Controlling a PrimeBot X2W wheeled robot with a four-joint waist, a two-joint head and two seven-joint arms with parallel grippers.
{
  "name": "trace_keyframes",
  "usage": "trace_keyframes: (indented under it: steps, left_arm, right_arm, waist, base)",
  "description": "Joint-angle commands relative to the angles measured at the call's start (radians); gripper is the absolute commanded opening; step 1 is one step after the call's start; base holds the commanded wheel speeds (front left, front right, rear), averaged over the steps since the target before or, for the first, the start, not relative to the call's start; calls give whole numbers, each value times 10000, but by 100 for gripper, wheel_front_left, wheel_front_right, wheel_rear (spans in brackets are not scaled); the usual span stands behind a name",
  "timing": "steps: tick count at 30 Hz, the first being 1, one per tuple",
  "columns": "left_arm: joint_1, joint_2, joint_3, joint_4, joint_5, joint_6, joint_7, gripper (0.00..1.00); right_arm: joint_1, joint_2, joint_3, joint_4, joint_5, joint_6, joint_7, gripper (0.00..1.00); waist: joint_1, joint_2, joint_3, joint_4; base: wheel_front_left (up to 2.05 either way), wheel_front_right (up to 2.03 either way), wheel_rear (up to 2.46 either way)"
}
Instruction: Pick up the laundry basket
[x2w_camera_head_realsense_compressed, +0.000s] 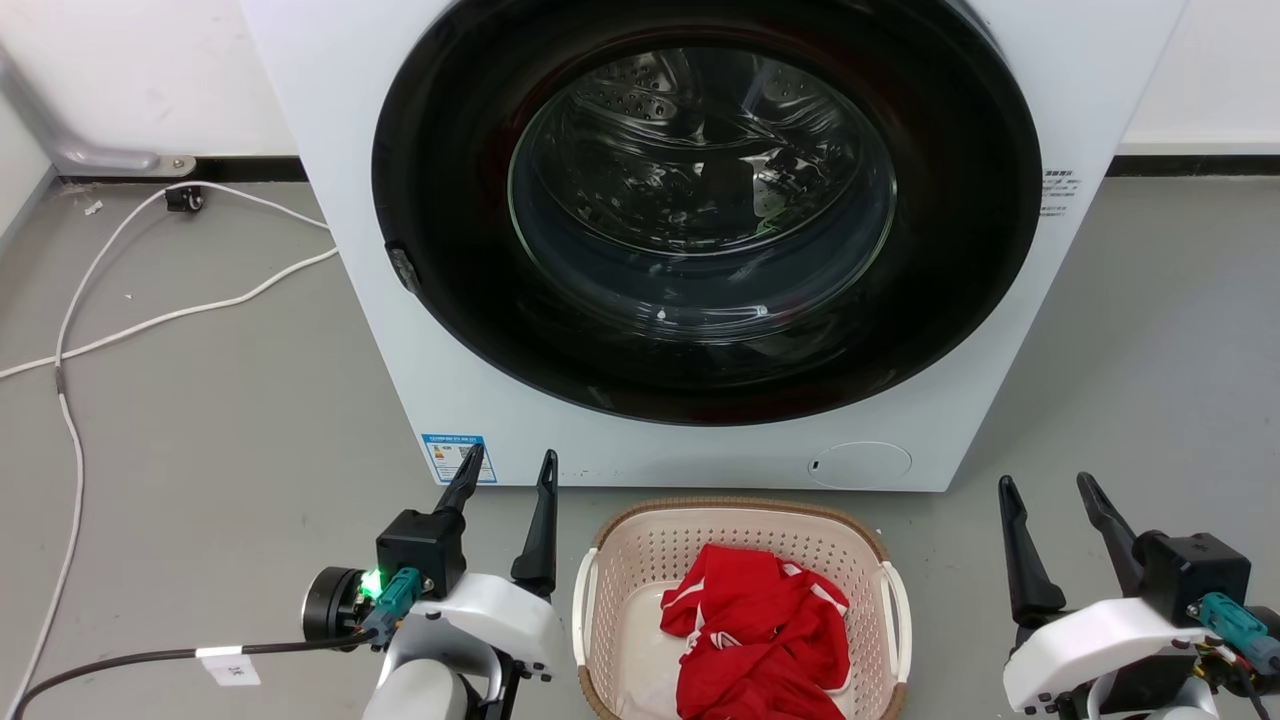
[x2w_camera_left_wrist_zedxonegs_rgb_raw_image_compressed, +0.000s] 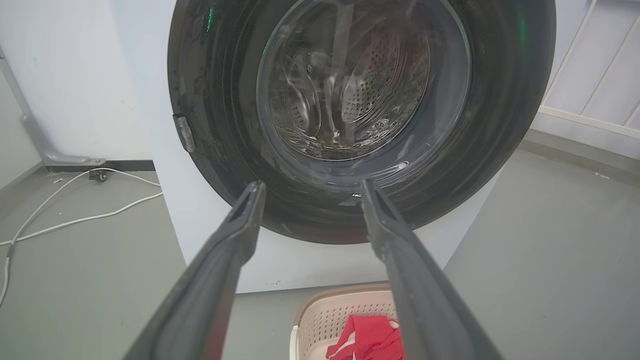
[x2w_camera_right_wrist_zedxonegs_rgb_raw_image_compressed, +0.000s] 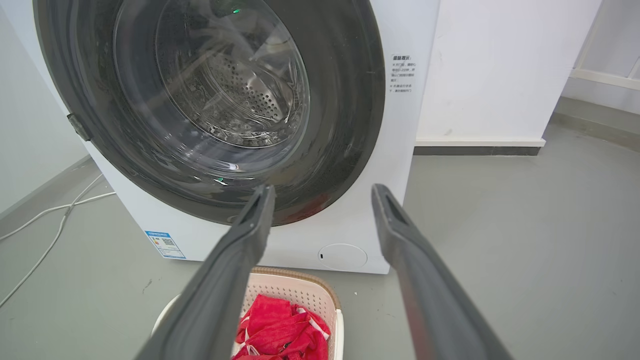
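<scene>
The laundry basket (x2w_camera_head_realsense_compressed: 640, 560) sits on the grey floor right in front of the washing machine, cream and perforated with a brown rim and white side handles. A red garment (x2w_camera_head_realsense_compressed: 755, 630) lies inside it. My left gripper (x2w_camera_head_realsense_compressed: 508, 472) stands open just left of the basket, with nothing between its fingers. My right gripper (x2w_camera_head_realsense_compressed: 1050, 490) is open a short way to the basket's right, also empty. The left wrist view catches the basket (x2w_camera_left_wrist_zedxonegs_rgb_raw_image_compressed: 330, 312) at the bottom, between the left gripper (x2w_camera_left_wrist_zedxonegs_rgb_raw_image_compressed: 310, 189) fingers. In the right wrist view the basket (x2w_camera_right_wrist_zedxonegs_rgb_raw_image_compressed: 295, 292) lies low, below the right gripper (x2w_camera_right_wrist_zedxonegs_rgb_raw_image_compressed: 322, 192).
A white front-loading washing machine (x2w_camera_head_realsense_compressed: 400, 330) with a shut round glass door (x2w_camera_head_realsense_compressed: 700, 190) stands close behind the basket. White cables (x2w_camera_head_realsense_compressed: 120, 320) trail over the floor at the left. Open grey floor lies to the right of the machine.
</scene>
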Motion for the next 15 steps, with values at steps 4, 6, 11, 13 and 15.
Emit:
trace_keyframes:
  steps: [4,6,11,13,15]
  left_arm:
    - [-26,1,7,18,-59,48,-49,100]
    - [-20,0,9,26,-53,67,-49,100]
    - [-20,1,13,52,-15,77,-49,100]
    - [-35,1,12,54,14,72,-49,100]
    - [-73,1,11,86,32,63,-47,100]
  right_arm:
    - [92,21,5,48,89,-3,-65,100]
    - [90,21,11,56,96,-3,-73,100]
    - [76,21,9,66,55,-3,-53,100]
    - [64,21,6,70,69,-3,-28,100]
    - [46,21,-11,106,72,-3,25,100]
  waist:
    - [-1,-1,-6,6]
    - [-1,-1,-4,5]
    - [-1,-1,6,7]
    - [-1,-1,28,6]
    - [-1,-1,95,5]
  base:
    - [0,0,0]
    - [0,0,0]
    - [0,0,0]
    - [0,0,0]
    - [0,0,0]
